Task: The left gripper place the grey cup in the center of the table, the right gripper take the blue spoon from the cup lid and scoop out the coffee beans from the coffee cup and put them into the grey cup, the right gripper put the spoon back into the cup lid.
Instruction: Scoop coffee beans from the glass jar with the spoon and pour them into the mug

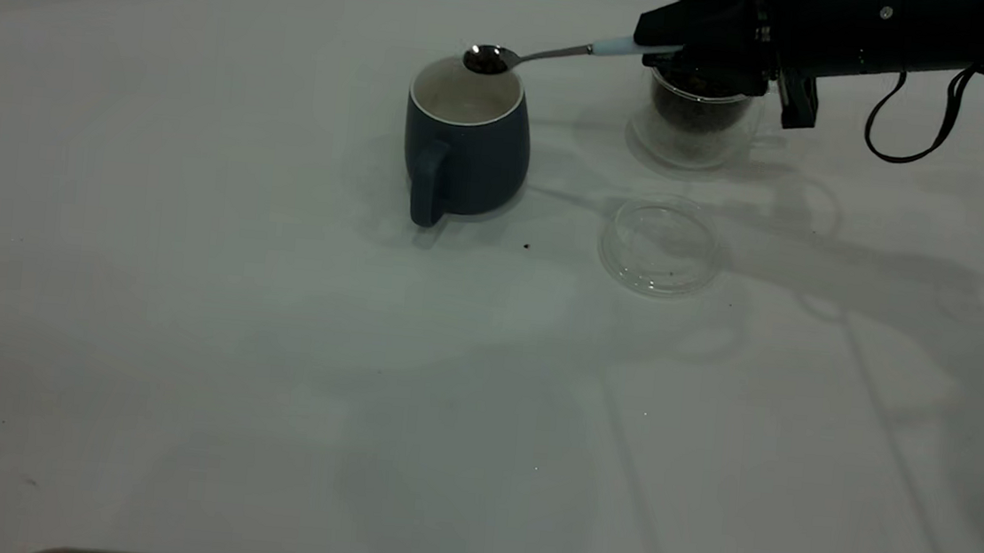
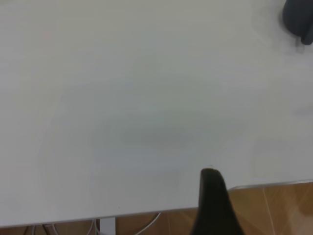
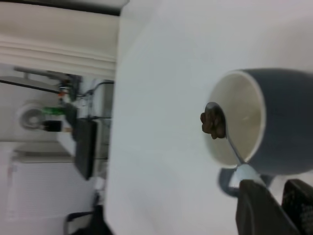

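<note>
Progress: mid-transfer | grey cup (image 1: pixel 466 145) placed mid-table, toward far edge | right gripper (image 1: pixel 674 52) clenched on blue spoon (image 1: pixel 556 52), coffee beans (image 3: pixel 213 124) held over cup mouth | left: tip unloading, return spoon to cup lid (image 1: pixel 660 243) | left gripper (image 2: pixel 213 203) parked near table edge, fingers open

Looks like a lab: bare white table (image 1: pixel 270 364), wood floor (image 2: pixel 274 210) below, cabled equipment (image 3: pixel 73 127) cluttered at nine o'clock beyond.
</note>
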Robot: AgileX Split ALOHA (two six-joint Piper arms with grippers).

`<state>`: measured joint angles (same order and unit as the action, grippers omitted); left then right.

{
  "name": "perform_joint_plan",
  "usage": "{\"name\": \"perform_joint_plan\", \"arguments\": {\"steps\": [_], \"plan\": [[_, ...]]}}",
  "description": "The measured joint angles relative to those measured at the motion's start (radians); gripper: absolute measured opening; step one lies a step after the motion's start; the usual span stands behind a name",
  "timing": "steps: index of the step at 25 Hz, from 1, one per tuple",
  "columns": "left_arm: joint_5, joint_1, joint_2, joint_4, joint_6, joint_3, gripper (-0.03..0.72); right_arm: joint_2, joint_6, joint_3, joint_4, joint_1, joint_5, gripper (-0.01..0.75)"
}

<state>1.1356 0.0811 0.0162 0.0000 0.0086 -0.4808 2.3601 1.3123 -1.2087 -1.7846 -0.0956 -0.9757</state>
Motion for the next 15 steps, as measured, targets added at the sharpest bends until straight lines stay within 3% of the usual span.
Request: {"name": "perform_joint_plan", "arguments": {"steps": [15], "plan": [[0.0,0.0,0.0,0.0,-0.002,0.0,0.567,0.0,0.649,-0.054,0.002,-0.004,0.003,0.107]]}}
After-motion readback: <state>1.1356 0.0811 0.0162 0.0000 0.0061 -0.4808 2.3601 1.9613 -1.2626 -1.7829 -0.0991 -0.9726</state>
